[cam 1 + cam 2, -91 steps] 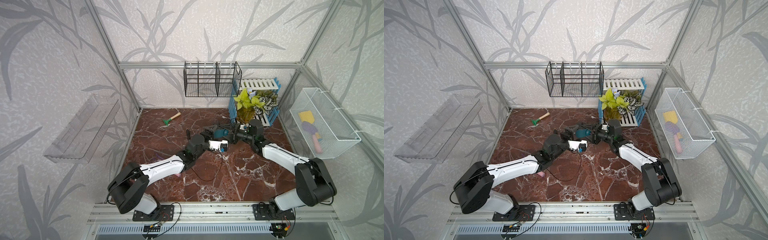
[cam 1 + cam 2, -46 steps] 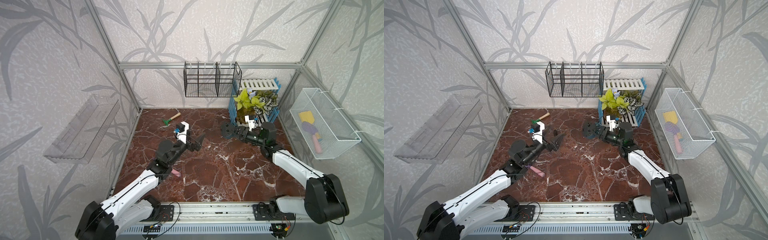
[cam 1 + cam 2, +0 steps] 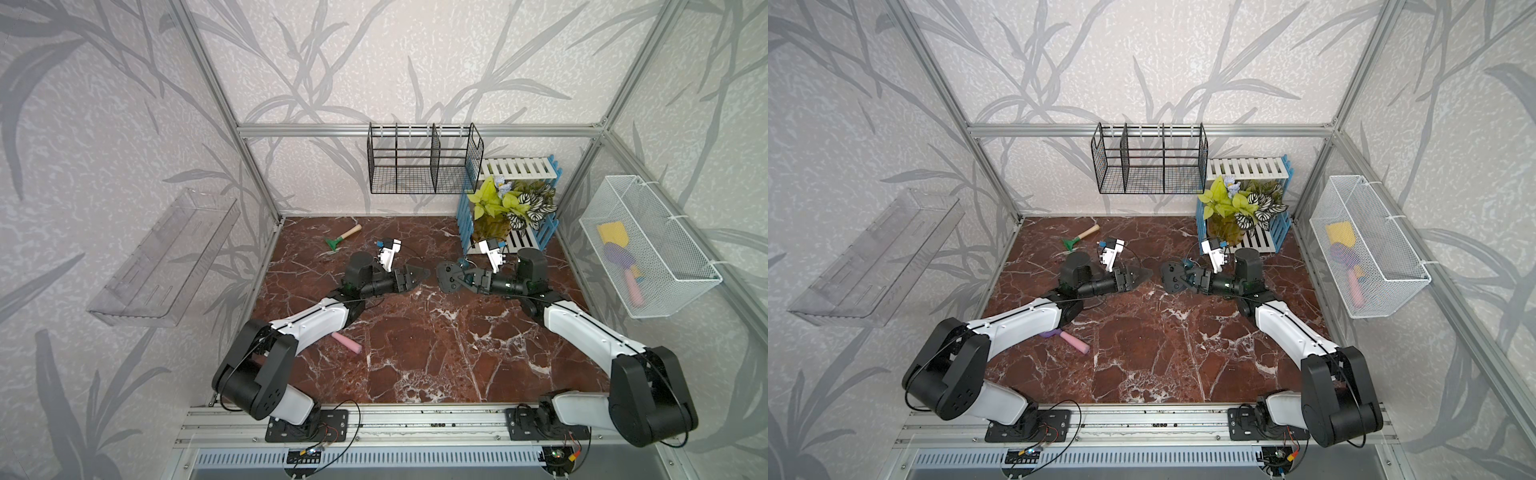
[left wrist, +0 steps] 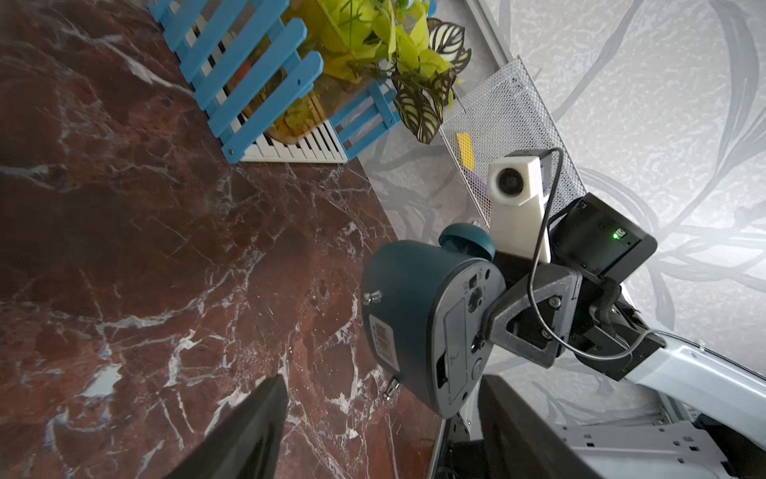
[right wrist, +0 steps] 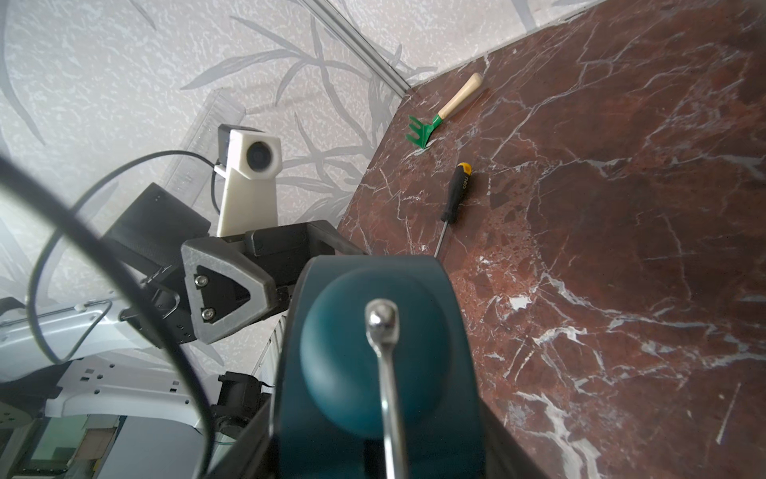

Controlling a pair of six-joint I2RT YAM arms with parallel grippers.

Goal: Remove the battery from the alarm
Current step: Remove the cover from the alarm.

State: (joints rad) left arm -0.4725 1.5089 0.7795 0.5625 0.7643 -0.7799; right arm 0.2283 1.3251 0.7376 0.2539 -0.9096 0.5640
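two-arm pose above the bench [image 3: 415,332], alarm presented from one arm to the other

held aloft in the right end effector [image 3: 464,277], pinched front to back: the alarm [image 3: 446,277], dark back turned up and toward the front of the bench, clear of the bench. facing it, just apart and not touching: the left end effector [image 3: 417,276], fingers [image 4: 248,427] spread, nothing between them. not in view anywhere: the battery; judged to sit inside the alarm, behind the rectangular cover [image 4: 455,331] on the back, seemingly closed in the left wrist view. lying on the bench, well apart from both arms: a screwdriver [image 5: 454,203] and, beyond it, a small green rake [image 5: 439,114]

risks from here, as judgement only:
- twisting or slipping of the alarm in the pinch, caused by a sideways push on the cover against a grip on smooth rounded plastic with no support below
- a drop to the bench, caused by the same push or by any loosening of the right grip
- missing the cover's latch, caused by broad blunt fingertips on a small recessed tab; possibly a job for the screwdriver instead
- the battery falling out and rolling across the bench, caused by opening the cover with the back tilted and nothing beneath to catch it
- a knock between the two end effectors, caused by closing the small gap too fast
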